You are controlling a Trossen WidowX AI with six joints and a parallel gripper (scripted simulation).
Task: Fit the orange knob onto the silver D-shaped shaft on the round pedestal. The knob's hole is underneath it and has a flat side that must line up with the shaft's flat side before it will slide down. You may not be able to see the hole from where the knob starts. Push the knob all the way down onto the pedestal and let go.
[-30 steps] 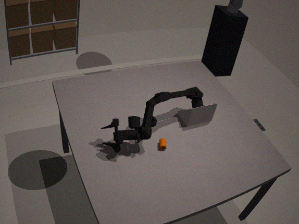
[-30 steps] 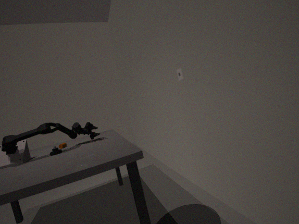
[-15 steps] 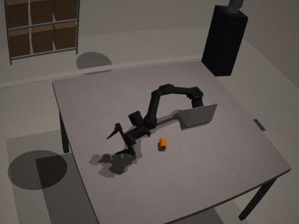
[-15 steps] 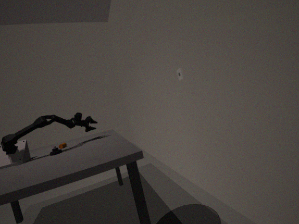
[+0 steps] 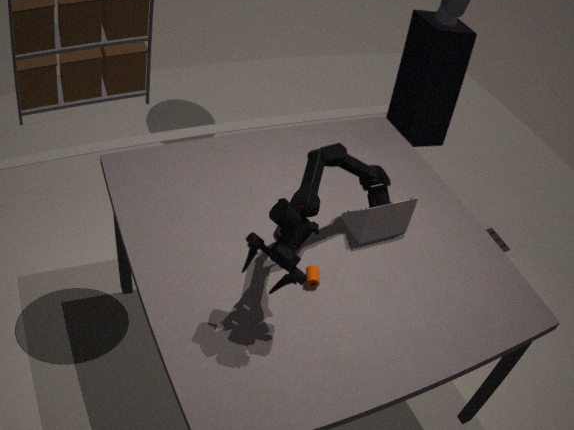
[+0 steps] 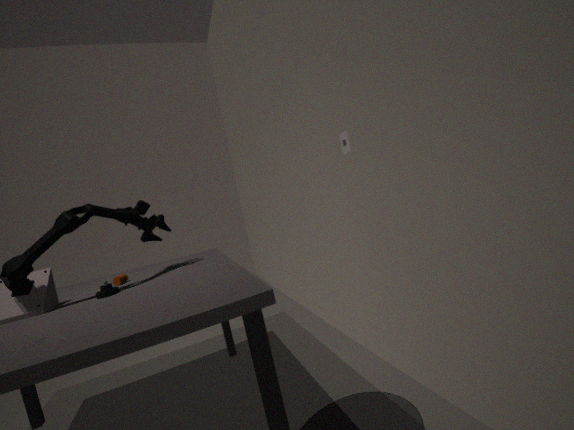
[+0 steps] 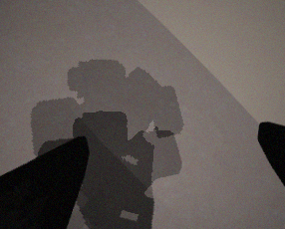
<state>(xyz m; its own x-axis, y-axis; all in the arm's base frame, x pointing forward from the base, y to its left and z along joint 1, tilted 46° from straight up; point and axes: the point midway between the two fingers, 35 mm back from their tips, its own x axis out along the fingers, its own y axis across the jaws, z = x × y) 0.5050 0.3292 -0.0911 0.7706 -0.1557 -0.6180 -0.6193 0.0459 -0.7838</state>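
The orange knob (image 5: 312,275) (image 6: 120,280) lies on its side on the table, with a dark hole in the end that faces the top view. The dark pedestal (image 6: 107,291) stands beside the knob in the exterior view, with a small shaft (image 6: 105,284) on top. The arm mostly or wholly hides the pedestal in the top view. The shaft's flat side cannot be made out. My gripper (image 5: 257,282) (image 6: 165,235) (image 7: 172,137) is open and empty, high above the table and out beyond the knob and pedestal. Neither knob nor pedestal shows in the wrist view.
The table (image 5: 400,315) (image 6: 200,295) carries the arm's shadow. A grey slanted panel (image 5: 382,222) stands by the arm's base. The table's edge crosses the upper right of the wrist view. A black box (image 5: 430,75) stands beyond the table's far right corner.
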